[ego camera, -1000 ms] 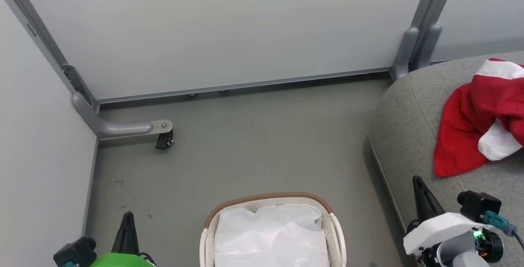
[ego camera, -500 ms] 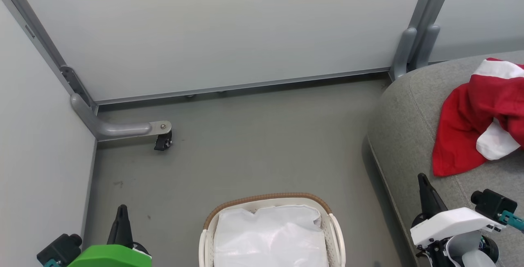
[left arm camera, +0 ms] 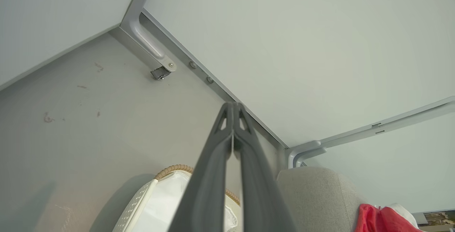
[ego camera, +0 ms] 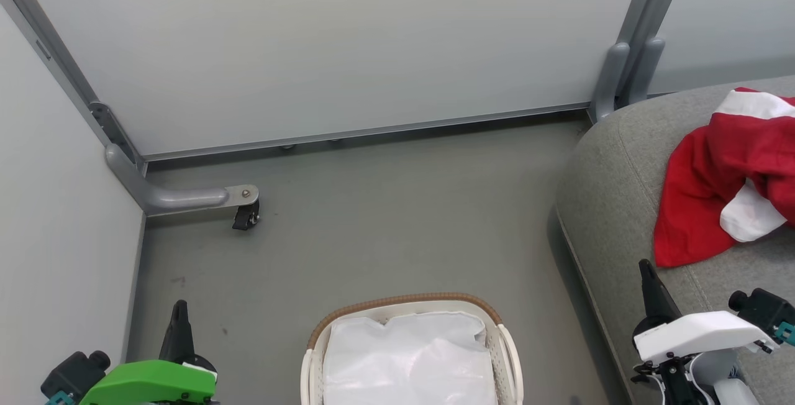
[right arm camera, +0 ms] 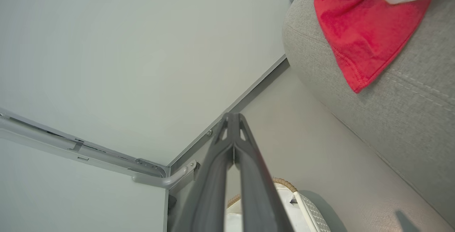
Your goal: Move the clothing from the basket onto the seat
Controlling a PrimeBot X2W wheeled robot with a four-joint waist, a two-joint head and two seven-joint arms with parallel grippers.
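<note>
The red and white clothing (ego camera: 723, 175) lies crumpled on the light grey seat (ego camera: 615, 194) at the right; it also shows as the clothing (right arm camera: 359, 29) on the seat (right arm camera: 408, 107) and as a red scrap (left arm camera: 380, 219). The white basket (ego camera: 512, 355) with its tan rim stands at the bottom centre on the floor, holding a white liner (ego camera: 410, 358). My left gripper (ego camera: 180, 309) sits low at the left, shut and holding nothing. My right gripper (ego camera: 646, 268) is shut and bare over the seat's front edge, below the clothing.
Pale partition panels enclose the grey floor (ego camera: 385, 218) at the back and left. A grey bracket foot with a black caster (ego camera: 245, 215) juts out at the left corner. Another grey post base (ego camera: 624, 82) stands beside the seat's rear corner.
Both grippers have edged slightly up the head view, the left one further left and the right one further right. The clothing, basket and seat lie as before.
</note>
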